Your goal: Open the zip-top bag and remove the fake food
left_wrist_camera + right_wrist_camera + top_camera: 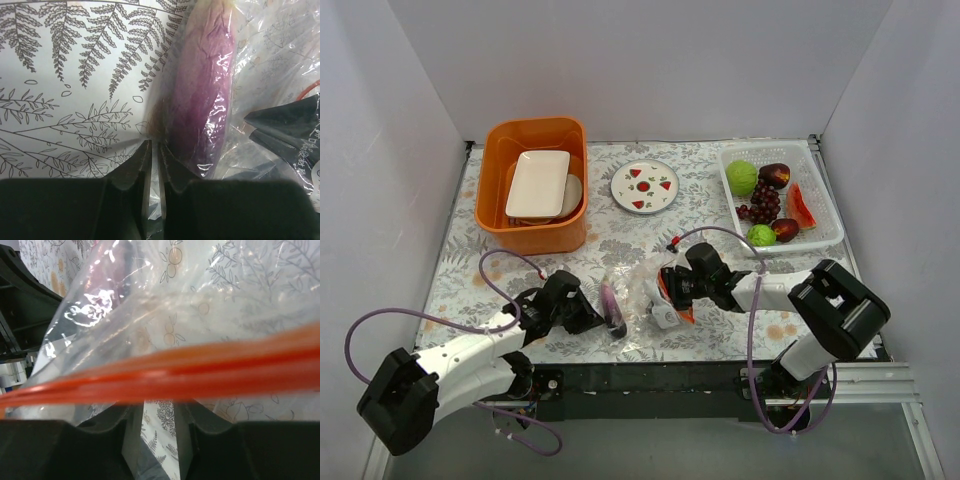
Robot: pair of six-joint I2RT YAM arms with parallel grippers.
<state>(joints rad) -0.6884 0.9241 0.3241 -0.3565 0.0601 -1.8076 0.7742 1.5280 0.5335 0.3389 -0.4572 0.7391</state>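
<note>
Plastic zip-top bag [200, 315] across right claw [157, 412]

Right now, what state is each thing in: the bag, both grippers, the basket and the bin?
zip-top bag: zip looks shut, purple piece inside.
left gripper: shut on the bag's edge.
right gripper: open, at the zip strip.
white basket: holds loose fake food.
orange bin: holds white dishes.

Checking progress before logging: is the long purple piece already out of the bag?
No, the purple piece lies under the glossy, crinkled clear plastic of the zip-top bag.
</note>
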